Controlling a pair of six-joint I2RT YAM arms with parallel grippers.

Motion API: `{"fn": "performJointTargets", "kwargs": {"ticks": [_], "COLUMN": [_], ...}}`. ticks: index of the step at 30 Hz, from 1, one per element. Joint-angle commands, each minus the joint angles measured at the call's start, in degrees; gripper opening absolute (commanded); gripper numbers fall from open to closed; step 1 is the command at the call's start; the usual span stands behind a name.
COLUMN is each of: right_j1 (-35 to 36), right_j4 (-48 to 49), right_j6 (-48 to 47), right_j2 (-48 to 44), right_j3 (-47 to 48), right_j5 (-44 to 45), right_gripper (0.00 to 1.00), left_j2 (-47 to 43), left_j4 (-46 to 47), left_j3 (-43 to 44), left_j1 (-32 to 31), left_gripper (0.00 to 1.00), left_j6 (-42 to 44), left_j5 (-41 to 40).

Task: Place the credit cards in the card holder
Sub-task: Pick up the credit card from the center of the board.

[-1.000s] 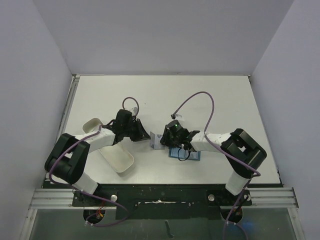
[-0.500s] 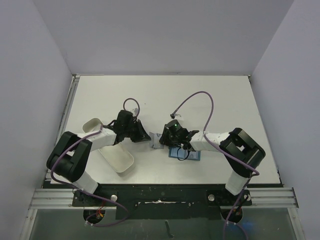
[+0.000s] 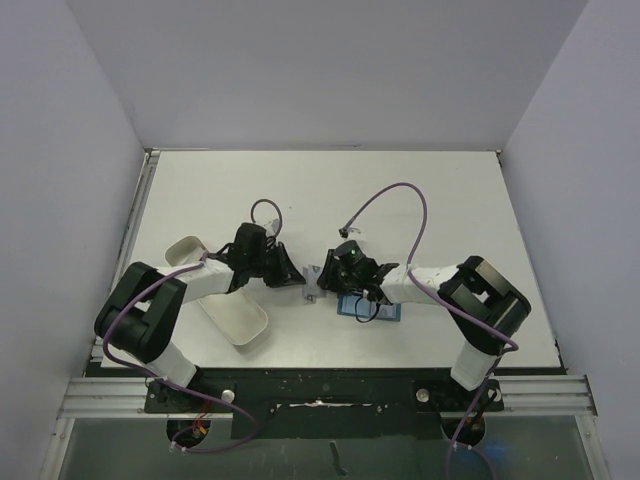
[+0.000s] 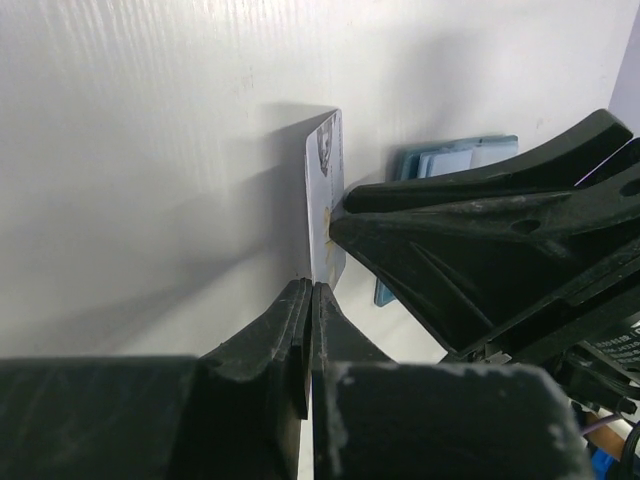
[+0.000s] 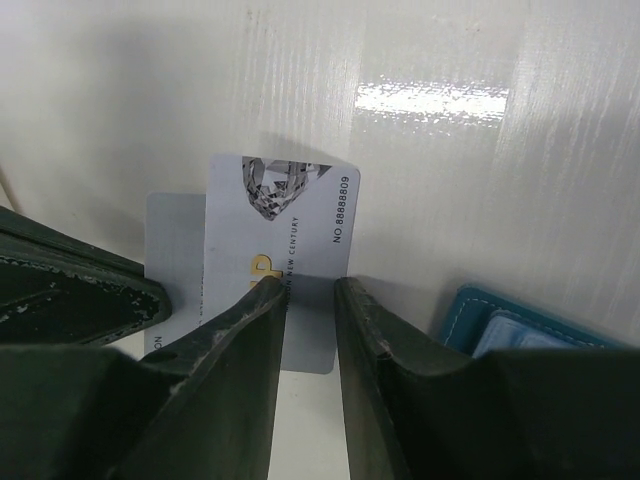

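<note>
Left jaws: pressed together on the near edge of the 2 thin pale whitish-grey rectangular credit cards (image 4: 325, 200), which stand on edge over the white table (image 3: 420, 200). Can't tell if the left gripper (image 4: 310, 292) has 1 or both. Right jaws: narrow gap with nothing in it. The right gripper (image 5: 312, 290) has its 2 fingers (image 5: 235, 345) in front of the card face, and the left wrist view shows 1 tip touching it. Count: 2 arms, 2 grippers, 2 cards out, 1 small teal-blue folding card holder (image 3: 390, 312), 1 long white oblong tray (image 3: 235, 315), 2 purple cables (image 3: 400, 187). Right wrist only: the cards separate into a printed card (image 5: 300, 220) (diamond graphic, gold mark, "NO 88888809") overlapping a second printed card (image 5: 172, 260) behind it on the left. The card holder's corner shows at lower right, just beside the cards, with a pale blue panel inside; card or slot, can't tell. Left wrist only: cards nearly edge-on, reading as 1 sheet, card holder beyond them. Top only: both grippers meet mid-table with the cards between them, the card holder lies flat just on the near side of the right forearm, and the tray sits under the left forearm, well apart from the card holder. Vs 1.0 s ago on top: left gripper shifted right, right gripper about still, gap between them tighter. Cards shifted slightly; card holder, tray unchanged.
</note>
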Motion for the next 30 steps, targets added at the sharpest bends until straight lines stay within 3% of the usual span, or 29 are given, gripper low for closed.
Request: {"fn": "performJointTargets", "kwargs": {"ticks": [1,12,23,30], "right_j1": [0.5,-1.1,-2.3,-1.4], "right_j4": [-3.9,5.0,5.3,5.7], "right_j6": [-3.7,-6.1,-6.6,-5.4], "right_j2": [1.0,-2.0,-1.2,-0.3], "right_j3": [-3.5,-8.7,-8.2,-8.3], "right_j5": [-1.3,-6.7,-7.3,-6.7], "right_gripper": [0.30,0.43,0.32,0.31], "left_j2": [-1.4,0.0,1.4,3.0], "left_j4": [6.7,9.8,5.5,4.0], "left_j3": [-1.2,-1.2,1.8,3.7], "left_j1": [-0.7,-1.4,-2.4,-3.3], "left_gripper": [0.00,0.00,0.00,0.08], "left_j6": [-1.3,-2.2,0.2,0.6], "left_j5": [4.2,5.7,4.0,3.4]}}
